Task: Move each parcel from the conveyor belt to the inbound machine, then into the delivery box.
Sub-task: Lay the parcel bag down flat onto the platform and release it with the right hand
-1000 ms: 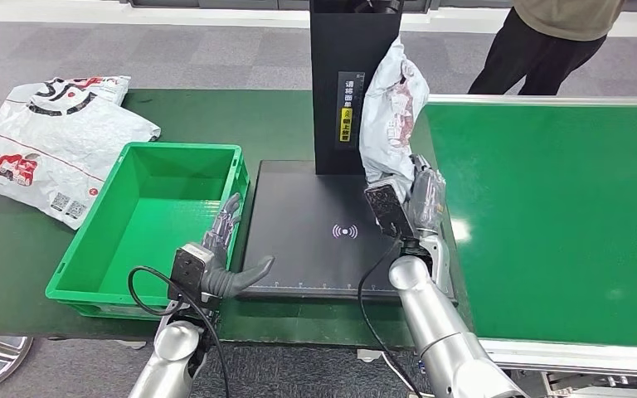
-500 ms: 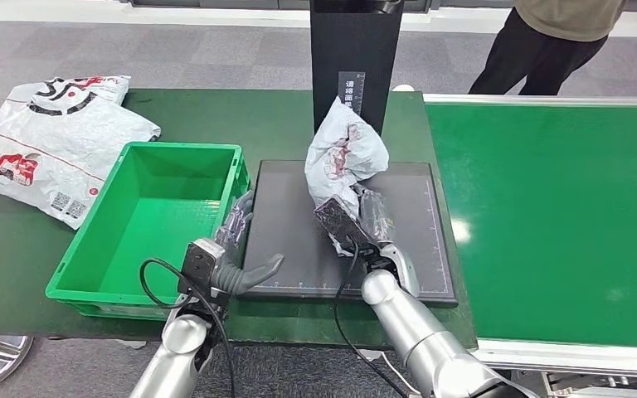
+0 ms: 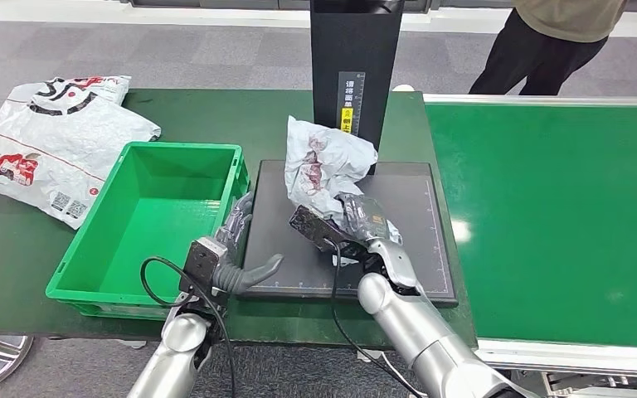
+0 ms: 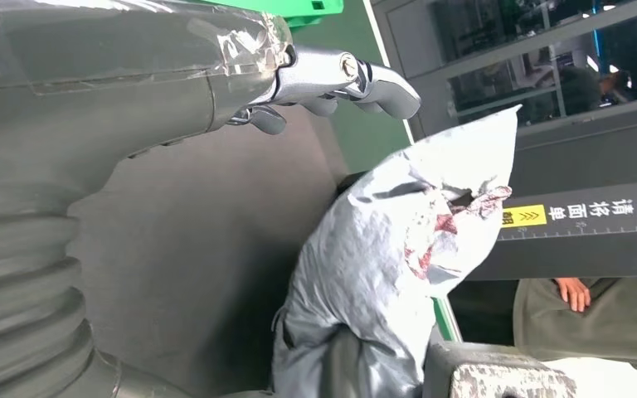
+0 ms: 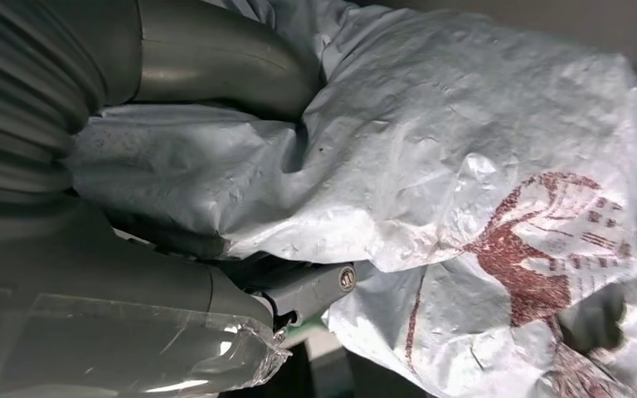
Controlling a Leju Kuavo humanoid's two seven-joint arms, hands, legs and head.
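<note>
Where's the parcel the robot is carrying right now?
In the head view, the grey parcel is gripped by the right hand above the black scanner pad, in front of the black column, right of the green crate.

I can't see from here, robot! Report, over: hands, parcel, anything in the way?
Right hand grips parcel over scanner pad. Left hand open beside green box. Box empty, path clear.

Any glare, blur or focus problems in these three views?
Head view: sharp, with one bright glare spot on the conveyor belt. Left wrist view: the parcel is crisp; the near left robot hand looks soft. Right wrist view: the parcel's wrinkles are sharp; the right robot hand lies in shadow.
</note>
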